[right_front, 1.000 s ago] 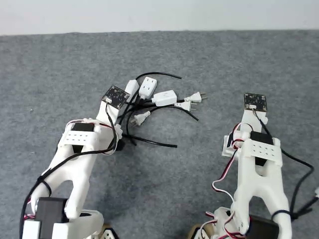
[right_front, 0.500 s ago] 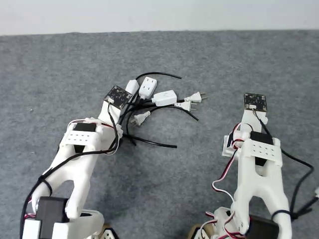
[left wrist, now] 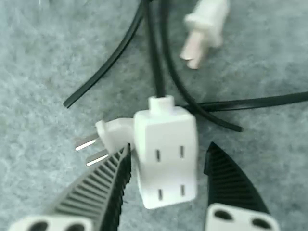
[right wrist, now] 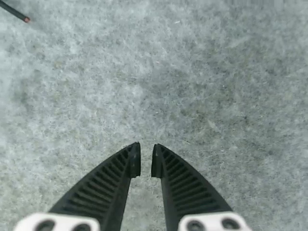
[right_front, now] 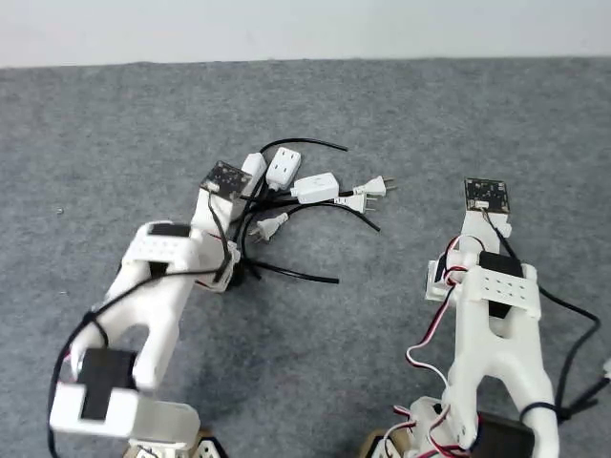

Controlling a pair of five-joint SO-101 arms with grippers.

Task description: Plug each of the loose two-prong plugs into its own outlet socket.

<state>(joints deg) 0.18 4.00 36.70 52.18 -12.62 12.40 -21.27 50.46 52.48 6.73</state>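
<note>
High view, leftmost: the left arm leans over black cords and three white outlet blocks on the grey desk. There is open room all round, and one block sits half hidden under the wrist. The left gripper is spread wide, straddling one outlet block. A two-prong plug lies just beside it, and a second plug is cut by the frame edge. Rightward, the right gripper is pinched closed on nothing, above bare desk.

A grey, felt-like mat covers the tabletop from side to side, its nap mottled under soft, even light. A plain pale wall runs along its far edge.
</note>
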